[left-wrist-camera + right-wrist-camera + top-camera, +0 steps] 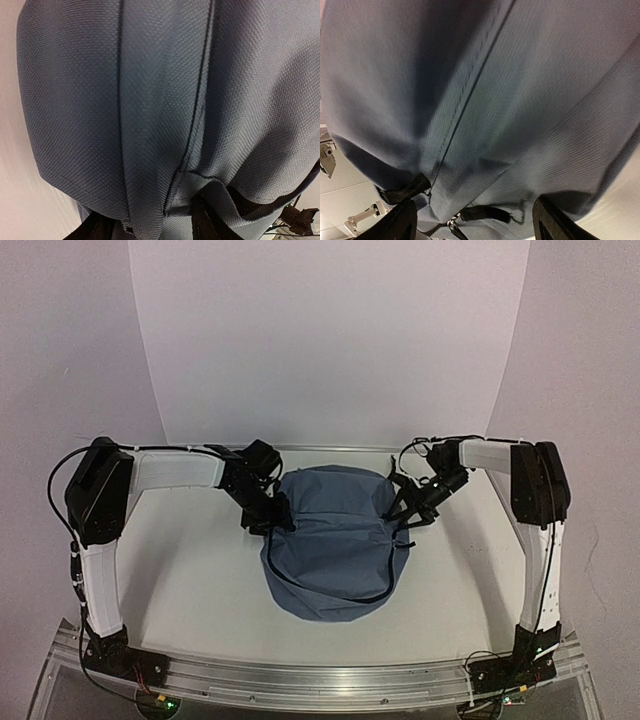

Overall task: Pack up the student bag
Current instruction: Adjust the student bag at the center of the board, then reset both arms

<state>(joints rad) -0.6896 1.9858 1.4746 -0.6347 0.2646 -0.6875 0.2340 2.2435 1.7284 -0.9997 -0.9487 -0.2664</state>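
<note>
2 robot arms close in on the student bag (335, 540), which lies on the white table (190, 580) directly between their pincers, its rounded end toward the bases. The left arm (100, 540) rises straight from its mount, bends sharply at the elbow and runs its pale forearm level toward the middle, wrist dipped so the left gripper (275, 515) meets the bag's upper side. The right arm (540, 540) mirrors that pose, its wrist angled down and the right gripper (405, 508) set against the opposite side.

From the left wrist, slate-blue cloth fills everything ahead of the pincer; its dark fingers (207, 222) stand partly apart with a raised fold of fabric between them, though whether they pinch it cannot be told. From the right wrist, the fingers (395, 222) are spread wide, jaws plainly apart, the bag bulging just ahead of them, with a stitched seam (470, 90) running away from the gap and 2 short black strap loops (402, 190) close in front.
</note>
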